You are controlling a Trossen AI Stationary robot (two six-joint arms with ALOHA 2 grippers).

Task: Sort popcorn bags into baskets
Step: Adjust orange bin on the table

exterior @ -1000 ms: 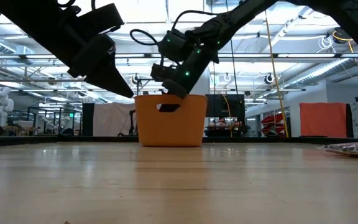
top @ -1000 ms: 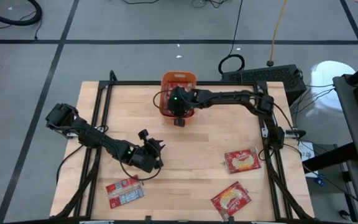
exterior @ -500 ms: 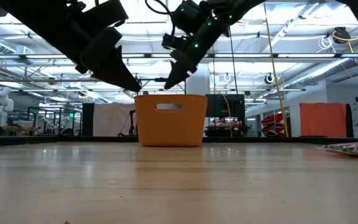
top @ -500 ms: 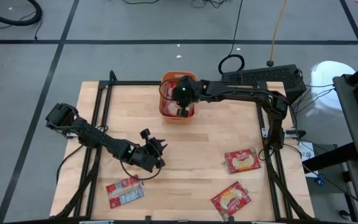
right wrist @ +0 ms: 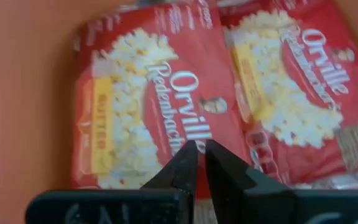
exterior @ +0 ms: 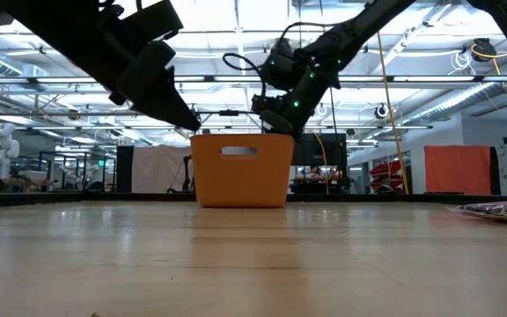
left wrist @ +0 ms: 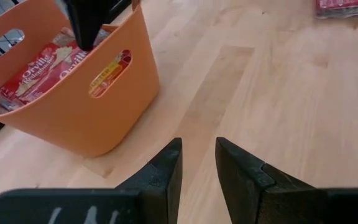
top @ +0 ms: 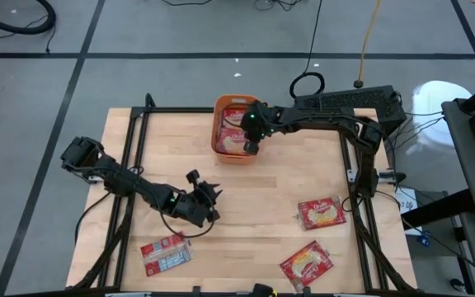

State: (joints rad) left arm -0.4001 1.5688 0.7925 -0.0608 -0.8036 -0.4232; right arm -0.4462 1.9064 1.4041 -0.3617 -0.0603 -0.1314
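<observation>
The right gripper [top: 251,147] is hovering over the orange basket [top: 221,142] at the table's far edge, jaws nearly closed and empty above the popcorn bags [right wrist: 160,124] inside. The left gripper [top: 210,193] is waiting mid-table, jaws slightly apart, empty.

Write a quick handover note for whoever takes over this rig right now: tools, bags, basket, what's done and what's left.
Right tool: over the near right edge of the basket, fingers nearly together, holding nothing.
Left tool: above bare table near the middle-left, slightly open, holding nothing, pointing right across the table.
Done: bags in basket, at least two, label up.
Left: three bags on the table: left bag at the near left, print side up; right bag at the right and front bag near the front edge, both label up.
</observation>
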